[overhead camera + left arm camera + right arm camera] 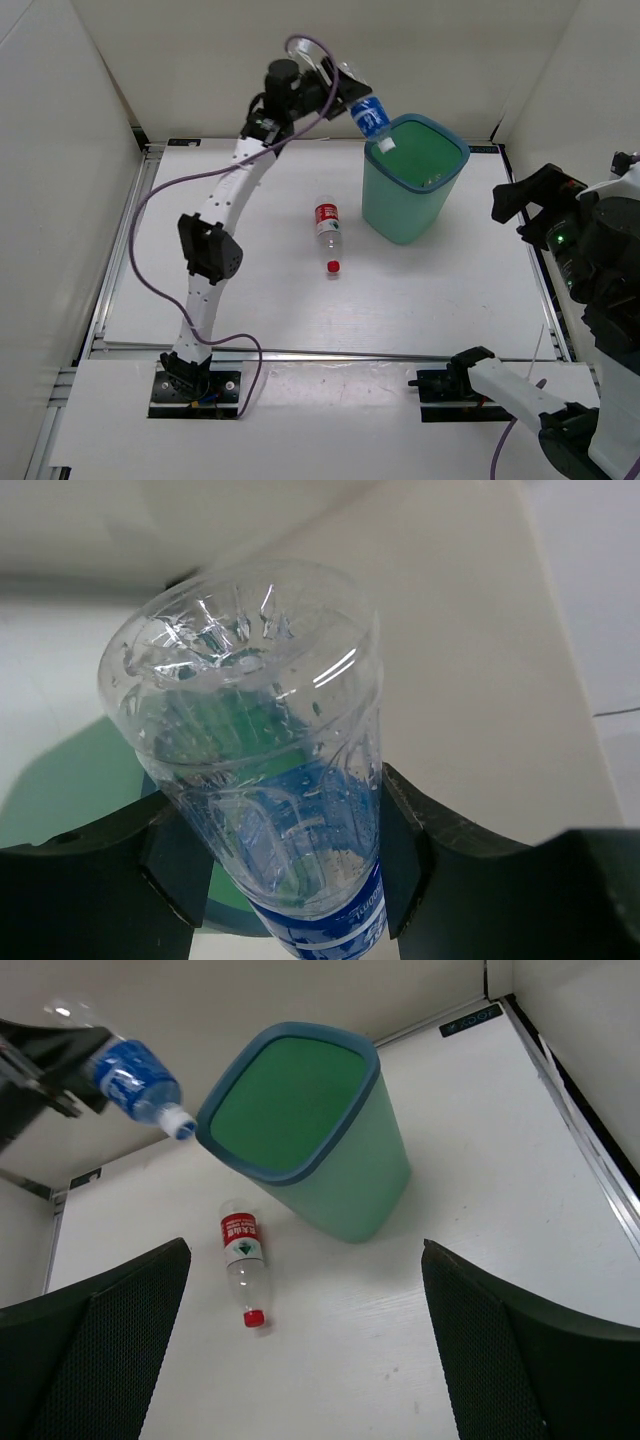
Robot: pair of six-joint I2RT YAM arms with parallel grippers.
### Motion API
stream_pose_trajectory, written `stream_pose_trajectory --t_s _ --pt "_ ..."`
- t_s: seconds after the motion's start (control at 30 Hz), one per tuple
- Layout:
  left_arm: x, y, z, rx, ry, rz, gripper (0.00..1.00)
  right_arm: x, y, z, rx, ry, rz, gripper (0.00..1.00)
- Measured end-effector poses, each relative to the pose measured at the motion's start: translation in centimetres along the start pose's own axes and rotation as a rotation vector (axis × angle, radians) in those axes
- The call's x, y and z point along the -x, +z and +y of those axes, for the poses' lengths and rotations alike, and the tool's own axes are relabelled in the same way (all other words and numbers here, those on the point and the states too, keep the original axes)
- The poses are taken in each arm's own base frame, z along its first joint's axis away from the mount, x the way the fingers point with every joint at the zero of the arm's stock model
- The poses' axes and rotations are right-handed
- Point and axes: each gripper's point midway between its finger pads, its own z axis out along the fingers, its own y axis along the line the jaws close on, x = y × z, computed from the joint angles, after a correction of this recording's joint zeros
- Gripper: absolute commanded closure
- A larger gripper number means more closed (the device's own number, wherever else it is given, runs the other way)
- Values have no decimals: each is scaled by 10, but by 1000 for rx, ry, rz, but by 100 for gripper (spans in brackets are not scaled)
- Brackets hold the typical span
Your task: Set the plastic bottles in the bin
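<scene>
Our left gripper [295, 875] pinches the blue bottle [371, 117], cap at the bin [400, 215] rim; next we nudge right, then release. Our right gripper [310, 1355] stands spread.

Robot test cell in a lab, not a home. White tabletop [300, 310] boxed in by plain white panels [60, 200] at 9, 12 and 3 o'clock. Aluminium rail [330, 354] along the 6 o'clock edge. Left arm base [195, 385] and right arm base [450, 385] bolted there, purple cable [132, 240] looping loose.
</scene>
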Motion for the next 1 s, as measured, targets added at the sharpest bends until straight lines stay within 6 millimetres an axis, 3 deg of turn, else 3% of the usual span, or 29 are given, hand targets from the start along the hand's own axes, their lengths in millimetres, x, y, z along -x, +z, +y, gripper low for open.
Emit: stream_pose_trajectory --t_s 0.1,0.23,0.37,0.43,0.57,0.87,1.0 --pt "-45 29 27 13 -59 78 35 3 -1 -2 -11 -3 -15 0" --pt "-78 50 33 -9 -105 118 35 4 3 -1 -19 -5 -10 0" --pt "-78 54 15 -70 -108 97 34 7 3 1 -18 9 -15 0" --pt "-77 55 8 -96 -102 87 16 8 2 1 -18 16 -16 0" --pt "-73 56 0 -124 -108 70 0 4 -3 -3 -25 26 -7 0" --pt "-70 55 -4 -142 -102 61 0 4 -6 -6 -35 39 -7 0" --pt "-62 36 18 -63 -92 62 0 2 -3 -5 -39 40 -1 0"
